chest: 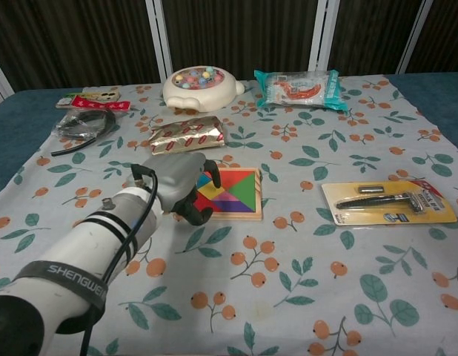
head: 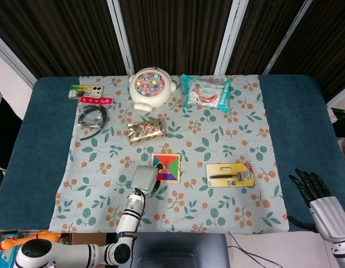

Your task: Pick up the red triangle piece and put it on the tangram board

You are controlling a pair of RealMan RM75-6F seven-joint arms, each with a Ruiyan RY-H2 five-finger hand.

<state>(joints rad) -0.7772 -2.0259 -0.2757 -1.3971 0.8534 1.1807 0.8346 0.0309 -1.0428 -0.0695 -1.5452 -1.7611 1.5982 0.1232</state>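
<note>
red triangle piece point(chest: 204, 196) lies in the tangram board point(chest: 236, 193), at the board's near left corner beside the other coloured pieces. left hand point(chest: 183, 185) sits at the board's left edge, fingers curled downward beside the piece; whether they grip it cannot be told. right hand point(head: 310, 185) rests apart at the tabletop's point(head: 306, 123) right edge, fingers spread, holding nothing.

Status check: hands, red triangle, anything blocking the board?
Left hand at the tangram board's left edge, grip unclear. Right hand open, off to the side. Red triangle on the board. Nothing blocking.
</note>
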